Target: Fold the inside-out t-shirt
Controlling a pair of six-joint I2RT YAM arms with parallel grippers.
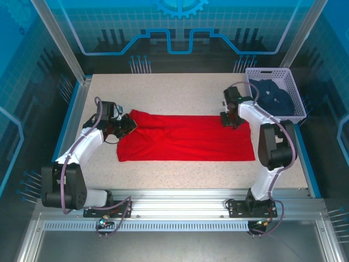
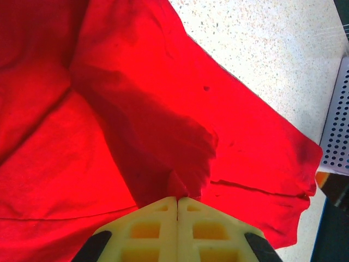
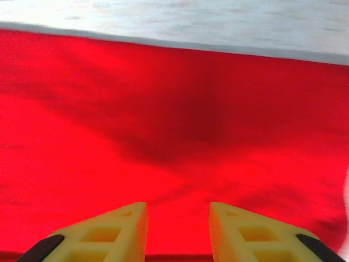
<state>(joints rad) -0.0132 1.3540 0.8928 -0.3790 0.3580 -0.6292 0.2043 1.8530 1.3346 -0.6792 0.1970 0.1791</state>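
Red inside-out t-shirt (image 1: 185,139) lies in a long, wrinkled strip.

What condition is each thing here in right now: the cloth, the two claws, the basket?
t-shirt: lies flat as a long strip, plain red up, left end rumpled.
left gripper: shut on the t-shirt's left end.
right gripper: open over the t-shirt's right end, holding nothing.
basket: upright, holds a navy garment.
navy garment: crumpled in the basket.

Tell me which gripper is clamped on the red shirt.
The left gripper: its jaws are shut on the bright red cloth t-shirt, while the right gripper is open.
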